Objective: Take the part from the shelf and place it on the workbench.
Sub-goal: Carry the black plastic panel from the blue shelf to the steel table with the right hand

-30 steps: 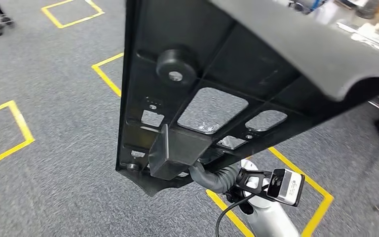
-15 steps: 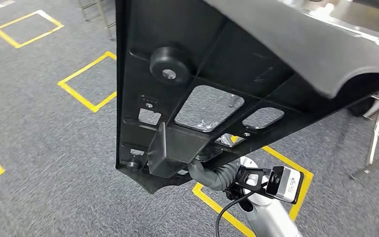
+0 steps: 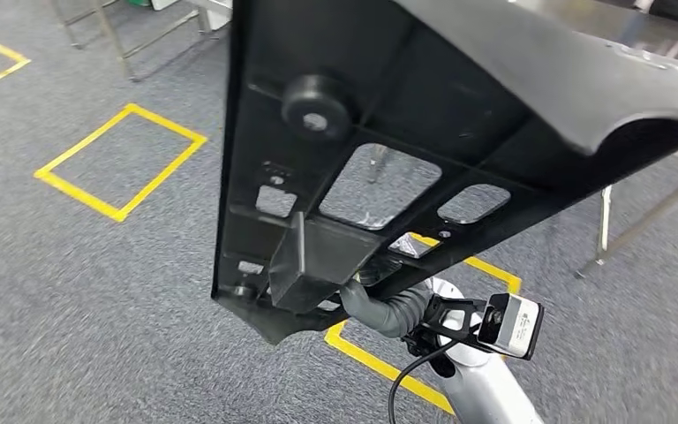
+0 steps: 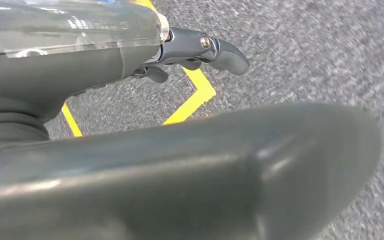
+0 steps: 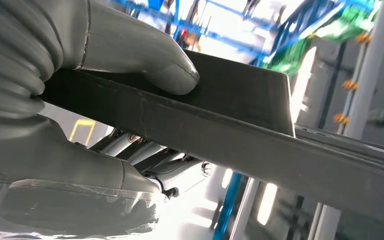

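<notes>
On your left, yellow tape squares (image 3: 119, 162) mark the grey carpet (image 3: 97, 291). The left hand (image 4: 200, 47) hangs over that floor, holding nothing; its fingers are spread. At centre, the black part (image 3: 388, 132) is raised high, with the right hand (image 3: 380, 305) gripping its lower edge, thumb (image 5: 145, 55) pressed on top.

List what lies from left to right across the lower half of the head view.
Yellow taped square on the grey carpet → large black ribbed plastic part → right hand gripping the part's lower edge → grey wrist camera box → metal table leg.
</notes>
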`<state>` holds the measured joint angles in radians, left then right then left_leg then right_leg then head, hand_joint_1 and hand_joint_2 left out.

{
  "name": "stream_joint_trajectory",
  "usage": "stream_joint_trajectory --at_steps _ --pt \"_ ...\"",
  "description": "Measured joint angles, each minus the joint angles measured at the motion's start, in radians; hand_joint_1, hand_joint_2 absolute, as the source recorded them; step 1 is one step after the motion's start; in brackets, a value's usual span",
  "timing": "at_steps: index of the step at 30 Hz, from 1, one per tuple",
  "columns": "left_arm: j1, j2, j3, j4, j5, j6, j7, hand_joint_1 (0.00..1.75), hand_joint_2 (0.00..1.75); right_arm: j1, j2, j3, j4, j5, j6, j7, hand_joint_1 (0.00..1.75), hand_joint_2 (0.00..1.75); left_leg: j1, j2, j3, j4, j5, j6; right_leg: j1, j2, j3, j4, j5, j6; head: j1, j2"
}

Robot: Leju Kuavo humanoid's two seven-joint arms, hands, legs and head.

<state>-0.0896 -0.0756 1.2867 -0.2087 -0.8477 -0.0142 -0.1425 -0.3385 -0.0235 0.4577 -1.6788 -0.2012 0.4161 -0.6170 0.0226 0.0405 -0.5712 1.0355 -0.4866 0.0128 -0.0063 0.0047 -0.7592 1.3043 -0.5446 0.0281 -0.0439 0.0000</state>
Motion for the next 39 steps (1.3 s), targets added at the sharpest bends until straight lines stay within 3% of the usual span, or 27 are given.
stream_joint_trajectory --at_steps 2,3,5,7,8,10,12,14,15,16,18,19,21,23,25,27,29,30,31,32,34,35,36,38,39 --pt "-0.001 -0.001 -0.002 0.000 -0.004 -0.002 0.001 0.00 0.00 0.005 -0.002 -0.007 -0.003 0.000 -0.005 0.003 1.50 1.75 -0.003 0.022 0.009 0.000 -0.006 -0.001 0.007 -0.022 0.057 -0.113 0.065 -0.014 0.000 0.000" --pt "-0.002 -0.002 -0.003 0.000 -0.005 -0.003 0.001 0.00 0.00 0.006 -0.003 -0.009 -0.006 0.001 -0.005 0.004 1.50 1.75 -0.006 0.033 0.014 -0.001 -0.010 -0.004 0.015 -0.047 0.091 -0.180 0.088 -0.024 0.000 0.000" --pt "-0.002 -0.004 -0.004 0.000 -0.005 -0.003 0.003 0.00 0.00 0.007 -0.004 -0.012 -0.012 0.001 -0.005 0.005 1.50 1.75 -0.010 0.054 0.022 -0.003 -0.017 -0.012 0.030 -0.080 0.130 -0.259 0.104 -0.039 0.000 0.000" --pt "-0.004 -0.005 -0.004 0.000 -0.008 -0.002 0.005 0.00 0.00 0.009 -0.005 -0.014 -0.015 0.001 -0.005 0.006 1.50 1.75 -0.013 0.077 0.030 -0.008 -0.021 -0.020 0.033 -0.065 0.132 -0.270 0.101 -0.046 0.000 0.000" --pt "-0.006 -0.005 -0.005 0.000 -0.010 -0.001 0.007 0.00 0.00 0.010 -0.005 -0.015 -0.016 0.001 -0.005 0.007 1.50 1.75 -0.012 0.073 0.035 -0.009 -0.025 -0.025 0.030 -0.052 0.137 -0.277 0.104 -0.049 0.000 0.000" --pt "-0.009 -0.005 -0.006 0.000 -0.013 -0.001 0.007 0.00 0.00 0.010 -0.004 -0.016 -0.018 0.000 -0.006 0.009 1.50 1.75 -0.010 0.028 0.024 0.030 -0.052 -0.034 0.020 -0.029 0.149 -0.292 0.109 -0.058 0.000 0.000" --pt "-0.005 -0.005 -0.007 0.000 -0.014 -0.001 0.008 0.00 0.00 0.011 -0.003 -0.016 -0.018 0.000 -0.005 0.010 1.50 1.75 -0.006 -0.022 -0.033 0.142 -0.103 -0.040 0.017 -0.005 0.154 -0.297 0.111 -0.064 0.000 0.000" --pt "0.001 -0.004 -0.007 0.000 -0.014 0.000 0.009 0.00 0.00 0.017 -0.003 -0.016 -0.018 0.000 -0.003 0.011 1.50 1.75 -0.006 -0.030 -0.096 0.247 -0.129 -0.044 0.017 0.023 0.155 -0.295 0.110 -0.065 0.000 0.000" --pt "0.002 -0.003 -0.007 0.000 -0.014 0.001 0.010 0.00 0.00 0.019 -0.003 -0.017 -0.018 0.000 -0.002 0.011 1.50 1.75 -0.006 -0.031 -0.110 0.255 -0.114 -0.045 0.016 0.038 0.155 -0.294 0.109 -0.064 0.000 0.000" --pt "0.002 -0.002 -0.006 0.000 -0.013 0.002 0.011 0.00 0.00 0.020 -0.003 -0.017 -0.018 0.000 -0.001 0.012 1.50 1.75 -0.005 -0.033 -0.104 0.225 -0.082 -0.045 0.016 0.053 0.157 -0.291 0.107 -0.063 0.000 0.000" --pt "0.001 -0.001 -0.007 0.000 -0.013 0.002 0.012 0.00 0.00 0.020 -0.003 -0.017 -0.018 -0.001 0.001 0.012 1.50 1.75 -0.002 -0.070 -0.058 0.098 -0.005 -0.041 0.015 0.079 0.158 -0.284 0.102 -0.057 0.000 0.000" --pt "0.000 -0.001 -0.007 0.000 -0.012 0.003 0.012 0.00 0.00 0.020 -0.002 -0.017 -0.017 -0.001 0.003 0.012 1.50 1.75 0.000 -0.094 -0.037 0.044 0.016 -0.038 0.014 0.091 0.155 -0.279 0.099 -0.052 0.000 0.000" --pt "0.000 0.000 -0.007 0.000 -0.009 0.004 0.014 0.00 0.00 0.018 -0.002 -0.017 -0.016 -0.002 0.006 0.012 1.50 1.75 -0.001 -0.123 -0.019 0.001 0.020 -0.028 0.009 0.113 0.146 -0.275 0.100 -0.040 0.000 0.000" --pt "-0.002 -0.002 -0.006 0.000 -0.006 0.004 0.014 0.00 0.00 0.017 -0.002 -0.018 -0.016 -0.003 0.009 0.012 1.50 1.75 0.000 -0.103 -0.015 -0.009 0.024 -0.016 0.006 0.128 0.142 -0.277 0.103 -0.027 0.000 0.000" --pt "-0.004 -0.003 -0.006 0.000 -0.004 0.004 0.014 0.00 0.00 0.011 -0.003 -0.021 -0.014 -0.003 0.012 0.012 1.50 1.75 0.004 -0.079 -0.006 -0.021 0.028 -0.003 0.010 0.088 0.128 -0.246 0.084 -0.015 0.000 0.000" --pt "-0.002 -0.002 -0.006 0.000 -0.004 0.006 0.012 0.00 0.00 0.003 -0.003 -0.021 -0.011 -0.004 0.013 0.012 1.50 1.75 0.004 -0.052 0.000 -0.028 0.028 0.006 0.006 0.027 0.074 -0.139 0.029 -0.002 0.000 0.000" --pt "0.001 -0.002 -0.006 0.000 -0.005 0.013 0.010 0.00 0.00 0.002 -0.003 -0.021 -0.006 -0.005 0.013 0.012 1.50 1.75 0.002 -0.024 0.001 -0.028 0.024 0.008 -0.004 0.007 0.011 -0.024 -0.011 0.008 0.000 0.000" --pt "0.001 -0.002 -0.006 0.000 -0.006 0.017 0.009 0.00 0.00 0.003 -0.003 -0.021 -0.004 -0.005 0.013 0.012 1.50 1.75 0.002 -0.011 0.002 -0.028 0.022 0.007 -0.007 0.002 0.002 -0.009 -0.006 0.011 0.000 0.000" --pt "0.000 -0.002 -0.006 0.000 -0.008 0.018 0.008 0.00 0.00 0.003 -0.003 -0.021 -0.002 -0.005 0.013 0.011 1.50 1.75 0.002 0.001 0.005 -0.028 0.020 0.005 -0.009 -0.003 0.012 -0.031 0.015 0.013 0.000 0.000" --pt "-0.001 -0.002 -0.006 0.000 -0.009 0.018 0.006 0.00 0.00 0.003 -0.003 -0.022 -0.001 -0.005 0.013 0.011 1.50 1.75 0.002 0.012 0.009 -0.028 0.017 0.002 -0.010 -0.014 0.043 -0.091 0.049 0.012 0.000 0.000" --pt "-0.002 -0.002 -0.006 0.000 -0.010 0.015 0.000 0.00 0.00 0.003 -0.003 -0.022 -0.001 -0.005 0.013 0.008 1.50 1.75 0.000 0.031 0.019 -0.027 0.009 -0.007 -0.002 -0.056 0.116 -0.229 0.101 0.001 0.000 0.000" --pt "-0.002 -0.003 -0.006 0.000 -0.011 0.013 -0.003 0.00 0.00 0.002 -0.003 -0.022 -0.001 -0.006 0.013 0.006 1.50 1.75 -0.002 0.040 0.023 -0.027 0.005 -0.013 0.003 -0.070 0.138 -0.272 0.112 -0.006 0.000 0.000" --pt "-0.003 -0.003 -0.006 0.000 -0.010 0.012 -0.004 0.00 0.00 0.002 -0.004 -0.022 -0.001 -0.006 0.013 0.005 1.50 1.75 -0.004 0.049 0.026 -0.028 0.001 -0.019 0.008 -0.075 0.145 -0.289 0.111 -0.013 0.000 0.000" --pt "-0.005 -0.003 -0.006 0.000 -0.010 0.009 -0.006 0.00 0.00 0.003 -0.004 -0.023 -0.001 -0.005 0.009 0.005 1.50 1.75 -0.004 0.062 0.033 -0.032 -0.003 -0.031 0.009 -0.054 0.146 -0.293 0.112 -0.026 0.000 0.000" --pt "-0.007 -0.002 -0.006 0.000 -0.009 0.008 -0.007 0.00 0.00 0.003 -0.004 -0.024 -0.001 -0.004 0.006 0.005 1.50 1.75 -0.002 0.053 0.034 -0.027 -0.010 -0.036 0.007 -0.046 0.149 -0.298 0.113 -0.032 0.000 0.000"
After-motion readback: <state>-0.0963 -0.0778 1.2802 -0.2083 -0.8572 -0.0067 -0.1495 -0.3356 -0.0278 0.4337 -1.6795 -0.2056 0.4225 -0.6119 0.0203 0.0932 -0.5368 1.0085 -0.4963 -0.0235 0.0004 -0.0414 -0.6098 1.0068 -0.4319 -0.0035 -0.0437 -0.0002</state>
